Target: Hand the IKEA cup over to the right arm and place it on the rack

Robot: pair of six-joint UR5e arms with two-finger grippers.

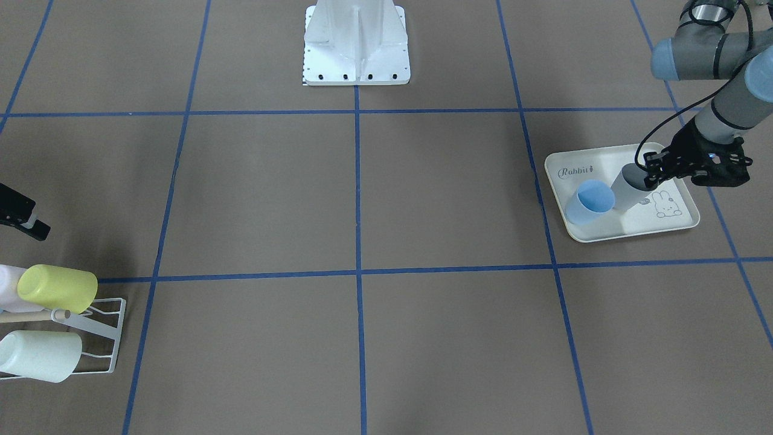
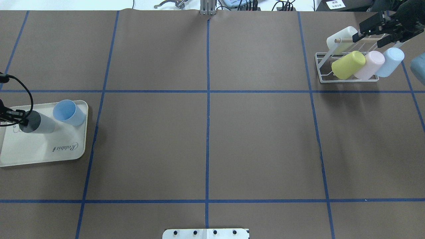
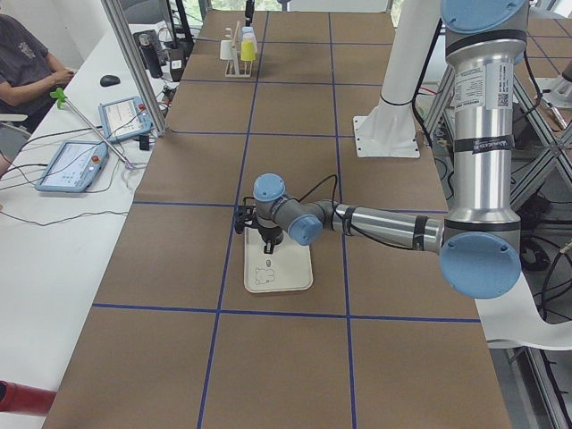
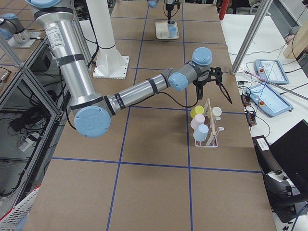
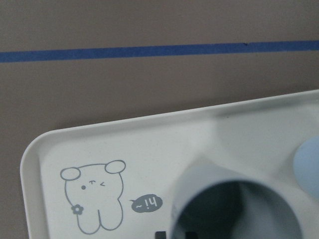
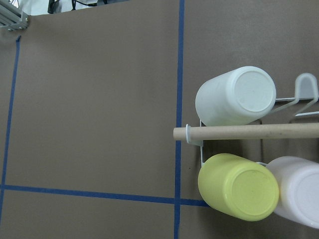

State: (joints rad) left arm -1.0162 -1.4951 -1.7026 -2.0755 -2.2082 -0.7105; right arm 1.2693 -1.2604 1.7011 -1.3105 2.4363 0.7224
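The left arm's fingers [image 1: 652, 169] are closing on the wall of the grey cup [image 1: 627, 192] at its rim. One finger is inside the mouth and one outside, on the side of the cup nearest the left edge of the worktop [image 1: 423, 211]. In the left wrist view only two dark tips show, one on each side of the rim.

The grey cup is mouth up on a cream tray [image 1: 652, 226] printed with "Rabbit" and a small bunny drawing. A blue cup [image 1: 589, 202], also mouth up, stands just beside it on the side toward the middle of the worktop. I cannot tell whether the two cups touch. The tray lies close to the left edge, about halfway between the robot's edge and the far edge.

The right arm's fingers [image 2: 371, 26] are spread apart with nothing between them. They hang over the far side of the rack [image 1: 90, 327], above the wooden dowel [image 6: 249, 132].

The rack sits near the far right corner of the worktop and carries four cups, tilted with their bottoms up. A white cup [image 2: 342, 39] is on the far side of the dowel. On the near side, a yellow cup [image 2: 348, 64], a pink cup [image 2: 371, 64] and a light blue cup [image 2: 391, 61] sit in a row.

Blue tape lines [image 1: 357, 181] divide the brown worktop into squares. The robot's white base [image 1: 356, 42] stands at the middle of its own edge. In the left side view a person [image 3: 22, 58] sits at a white desk past the far edge.
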